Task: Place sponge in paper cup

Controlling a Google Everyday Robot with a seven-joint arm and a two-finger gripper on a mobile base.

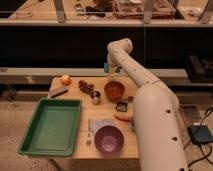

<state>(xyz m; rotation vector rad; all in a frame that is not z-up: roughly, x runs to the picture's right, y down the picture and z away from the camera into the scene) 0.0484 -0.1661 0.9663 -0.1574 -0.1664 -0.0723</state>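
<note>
Gripper (pixel 112 74) is hovering at the worktop's far edge — it is open; whether it is still moving, I cannot tell. The pale patch beside it is likely the sponge (pixel 107 67). The fingers hold nothing to release.

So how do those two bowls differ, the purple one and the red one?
The purple bowl is wider and sits nearer the camera. The red bowl is smaller and farther back, just in front of the hand. Both are round and upright.
</note>
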